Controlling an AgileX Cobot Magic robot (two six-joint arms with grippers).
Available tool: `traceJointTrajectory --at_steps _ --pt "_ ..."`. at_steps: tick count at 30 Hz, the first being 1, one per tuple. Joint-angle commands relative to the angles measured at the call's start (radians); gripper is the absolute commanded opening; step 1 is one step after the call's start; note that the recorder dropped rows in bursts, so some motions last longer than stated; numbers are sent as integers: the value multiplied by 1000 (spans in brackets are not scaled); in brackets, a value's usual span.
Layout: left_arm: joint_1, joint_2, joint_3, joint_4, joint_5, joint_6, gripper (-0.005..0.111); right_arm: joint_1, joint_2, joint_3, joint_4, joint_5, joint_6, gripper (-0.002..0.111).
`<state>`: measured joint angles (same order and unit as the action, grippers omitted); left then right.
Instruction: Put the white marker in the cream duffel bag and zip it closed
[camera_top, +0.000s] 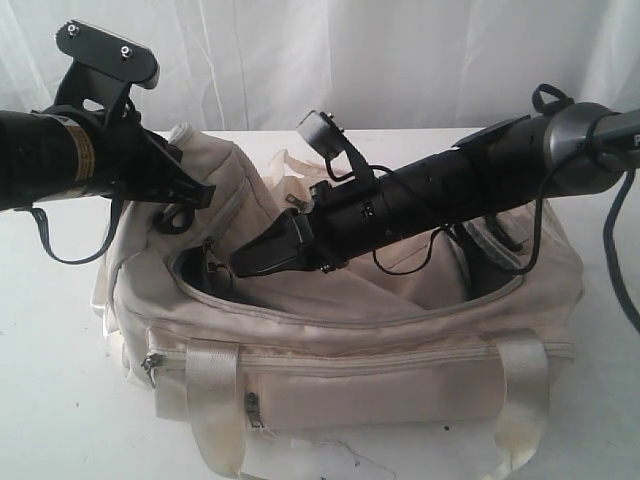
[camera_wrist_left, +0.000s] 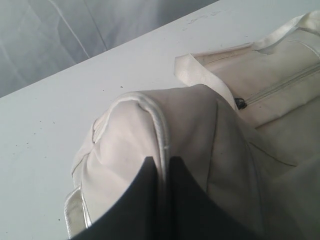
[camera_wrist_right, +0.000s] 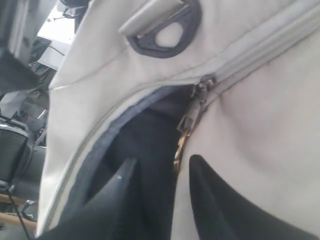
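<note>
The cream duffel bag (camera_top: 400, 370) lies on the white table with its top zip open along most of its length. My left gripper (camera_top: 195, 195) is shut on a piped seam of the duffel bag (camera_wrist_left: 162, 165) at its left end. My right gripper (camera_top: 245, 265) reaches across to the left end of the opening. In the right wrist view it (camera_wrist_right: 162, 167) stands open, and the zipper pull (camera_wrist_right: 187, 122) hangs just ahead of and between its fingertips, over the bag's dark inside. The white marker is out of view.
The white table (camera_top: 50, 350) surrounds the bag, with a white curtain (camera_top: 300, 60) behind it. Glossy webbing handles (camera_top: 215, 400) hang over the bag's front. A black ring clip (camera_wrist_right: 167, 37) sits just beyond the zip's end.
</note>
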<state>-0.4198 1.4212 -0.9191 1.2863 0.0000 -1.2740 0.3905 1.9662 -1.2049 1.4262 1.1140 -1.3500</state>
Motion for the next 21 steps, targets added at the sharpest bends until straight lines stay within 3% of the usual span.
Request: traceJointTrajectory --at_steps 1,21 --pt "2 -19 -13 16 -17 -8 0 22 -10 -4 -3 -37 1 32" --pt "2 -19 -13 16 -24 -8 0 93 -8 -4 -3 -184 1 32"
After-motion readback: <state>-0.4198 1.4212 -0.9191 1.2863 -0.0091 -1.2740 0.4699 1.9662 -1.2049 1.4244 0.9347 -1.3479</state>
